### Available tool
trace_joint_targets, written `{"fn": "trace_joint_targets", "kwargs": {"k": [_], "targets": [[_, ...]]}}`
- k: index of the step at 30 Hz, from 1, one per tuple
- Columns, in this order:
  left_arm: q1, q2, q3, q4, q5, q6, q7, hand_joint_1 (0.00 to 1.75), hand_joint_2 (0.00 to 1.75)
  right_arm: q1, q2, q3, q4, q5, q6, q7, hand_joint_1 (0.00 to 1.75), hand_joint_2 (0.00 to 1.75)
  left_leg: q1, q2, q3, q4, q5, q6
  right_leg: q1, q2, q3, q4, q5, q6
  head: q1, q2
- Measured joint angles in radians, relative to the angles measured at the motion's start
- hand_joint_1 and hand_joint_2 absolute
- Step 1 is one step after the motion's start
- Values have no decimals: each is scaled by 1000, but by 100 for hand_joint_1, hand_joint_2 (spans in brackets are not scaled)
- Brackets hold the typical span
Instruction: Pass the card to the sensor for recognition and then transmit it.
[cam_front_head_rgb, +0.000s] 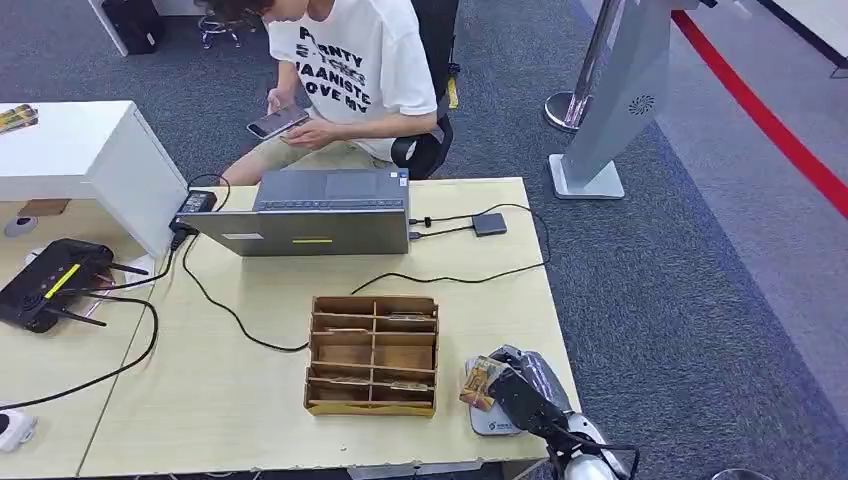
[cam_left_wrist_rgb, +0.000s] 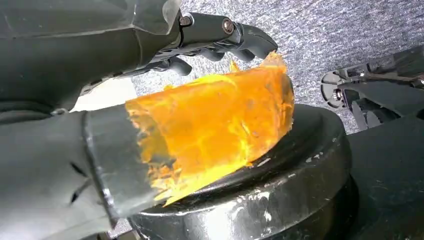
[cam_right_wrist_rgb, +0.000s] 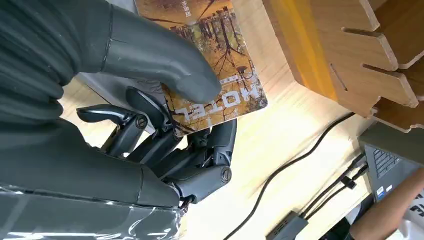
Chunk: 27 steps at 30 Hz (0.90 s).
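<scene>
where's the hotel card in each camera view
Head view: hotel card at the table's near right corner, held by the right hand.
Left wrist view: not in it.
Right wrist view: card under the thumb.
Shared landmark: wooden organizer beside the card.

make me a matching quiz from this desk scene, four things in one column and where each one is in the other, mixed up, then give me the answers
Things
1. card
2. laptop
3. wooden organizer
4. phone

Places
A. in the seated person's hands
B. at the far edge of the table, facing the person
C. pinched in the robot's right hand
D. in the middle of the table, near the front edge

Pairs: 1-C, 2-B, 3-D, 4-A
</scene>
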<state>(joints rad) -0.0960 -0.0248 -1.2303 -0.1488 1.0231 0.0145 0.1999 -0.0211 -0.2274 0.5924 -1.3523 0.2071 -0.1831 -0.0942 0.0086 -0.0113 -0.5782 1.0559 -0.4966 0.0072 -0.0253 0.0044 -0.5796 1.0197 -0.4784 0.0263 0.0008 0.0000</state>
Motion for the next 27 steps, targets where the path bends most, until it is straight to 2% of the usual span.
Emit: {"fn": "trace_joint_targets", "kwargs": {"k": [15, 19, 23, 27], "targets": [[0, 0, -1, 0, 0, 0, 0, 0, 0, 0, 0, 0, -3, -2, 0, -1, 175, 175, 0, 0, 0, 0, 0, 0, 0, 0, 0, 0, 0, 0, 0, 0], [0, 0, -1, 0, 8, 0, -2, 0, 0, 7, 0, -3, -13, -15, -15, -19, 175, 175, 0, 0, 0, 0, 0, 0, 0, 0, 0, 0, 0, 0, 0, 0], [1, 0, -1, 0, 21, 3, -8, 0, 0, 41, -5, -22, -68, -20, -51, -44, 175, 175, 0, 0, -3, 0, 0, 0, 0, 0, 0, 0, 0, 0, 0, 0], [1, 1, -1, 0, 35, 10, -17, 0, 0, 77, -19, -51, -178, -26, -92, -78, 175, 175, 0, 0, -4, 0, 0, 0, 0, 0, -2, 0, 0, 0, 0, 0]]}}
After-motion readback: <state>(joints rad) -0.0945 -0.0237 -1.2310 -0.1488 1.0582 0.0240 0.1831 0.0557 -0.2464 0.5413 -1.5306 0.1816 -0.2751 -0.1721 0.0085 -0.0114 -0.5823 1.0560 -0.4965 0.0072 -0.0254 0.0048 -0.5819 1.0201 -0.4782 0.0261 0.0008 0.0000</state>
